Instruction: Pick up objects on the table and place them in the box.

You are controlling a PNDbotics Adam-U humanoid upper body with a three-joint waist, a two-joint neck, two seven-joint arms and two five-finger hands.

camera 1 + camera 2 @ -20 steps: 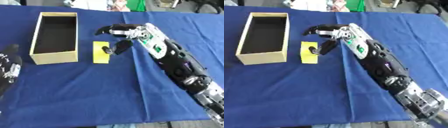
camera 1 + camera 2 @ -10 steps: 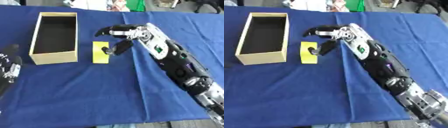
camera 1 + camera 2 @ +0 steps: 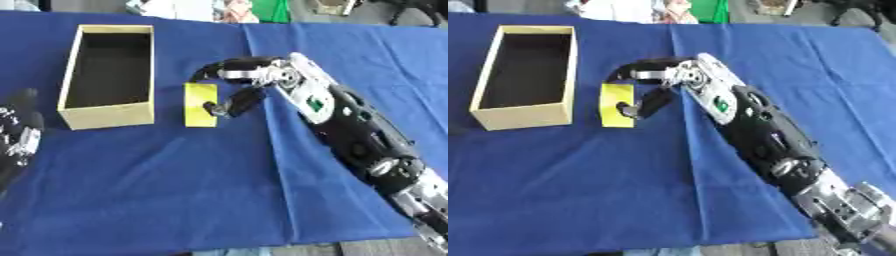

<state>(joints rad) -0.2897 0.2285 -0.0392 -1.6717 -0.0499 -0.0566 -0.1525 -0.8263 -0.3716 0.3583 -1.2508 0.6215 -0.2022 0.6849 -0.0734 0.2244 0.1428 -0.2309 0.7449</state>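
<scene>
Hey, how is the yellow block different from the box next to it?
The yellow block is bright yellow and solid; the box is pale tan with a dark, open, empty inside. The block is far smaller and is thick, while the box has tall walls. The right hand reaches over the block, thumb at its edge; nothing touches the box. Both are rectangular and sit lengthwise on the blue cloth.

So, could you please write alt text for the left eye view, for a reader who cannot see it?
The robot's right hand reaches over a thick yellow block on a blue table, fingers curved above its top edge and thumb at its right side. An open, empty cardboard box sits just left of it. The left hand rests at the left edge.
</scene>
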